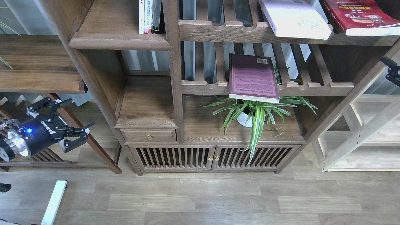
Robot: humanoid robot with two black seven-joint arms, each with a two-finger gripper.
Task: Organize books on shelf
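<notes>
Left tool (74, 115) hangs open-fingered and empty, well left of the flat maroon-purple paperback (252, 77); right tool (390, 69) barely visible, state unclear.

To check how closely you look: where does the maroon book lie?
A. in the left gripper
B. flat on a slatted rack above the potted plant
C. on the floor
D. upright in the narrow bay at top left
B: the maroon book lies flat on the slatted rack, overhanging its front rail, with the potted plant below it.
</notes>
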